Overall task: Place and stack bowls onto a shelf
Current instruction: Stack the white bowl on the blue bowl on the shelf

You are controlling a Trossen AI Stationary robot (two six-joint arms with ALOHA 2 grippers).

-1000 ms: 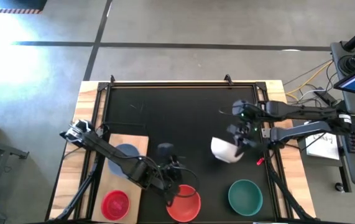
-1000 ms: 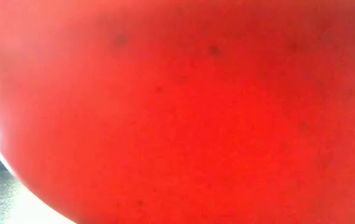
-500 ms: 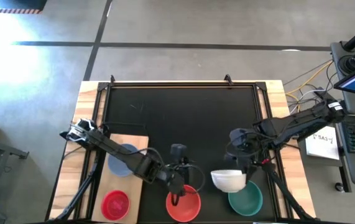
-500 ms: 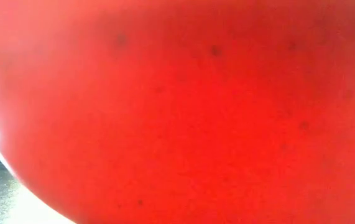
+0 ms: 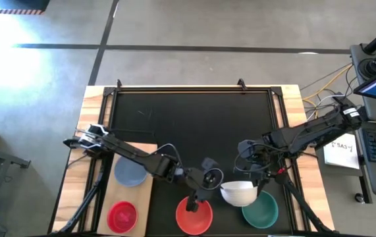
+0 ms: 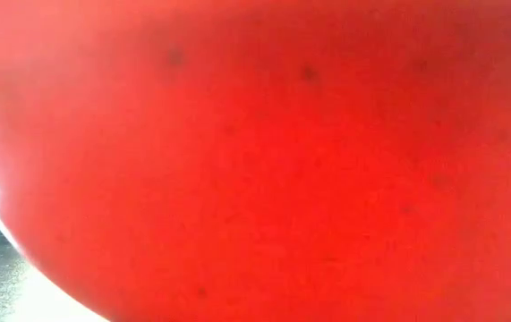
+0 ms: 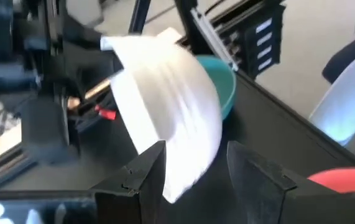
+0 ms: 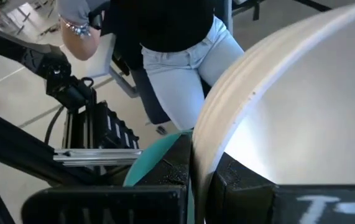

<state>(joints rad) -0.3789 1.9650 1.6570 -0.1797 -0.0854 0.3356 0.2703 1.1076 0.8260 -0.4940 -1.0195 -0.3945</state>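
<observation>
My right gripper is shut on the white bowl, held tilted above the table beside the teal bowl. My left gripper is open just left of the white bowl. In the left wrist view its fingers stand on either side of the bowl's lower edge; I cannot tell if they touch it. The large red bowl stands on the table below the left arm and fills the low view. A blue-grey bowl and a magenta-red bowl stand on the wooden shelf. My right gripper holds the white bowl by its rim, one finger inside the bowl and one outside. The fingers come slanting down from the far right. The bowl is lifted clear and tilted on its side, next to the teal bowl.
The black frame rails edge the tabletop. A person sits beyond the table in the right wrist view. The far half of the black tabletop holds no objects.
My right gripper has carried the white bowl toward the table's near edge, to beside the teal bowl, and tipped it. My left gripper has moved from over the red bowl toward the right, up to the white bowl.
</observation>
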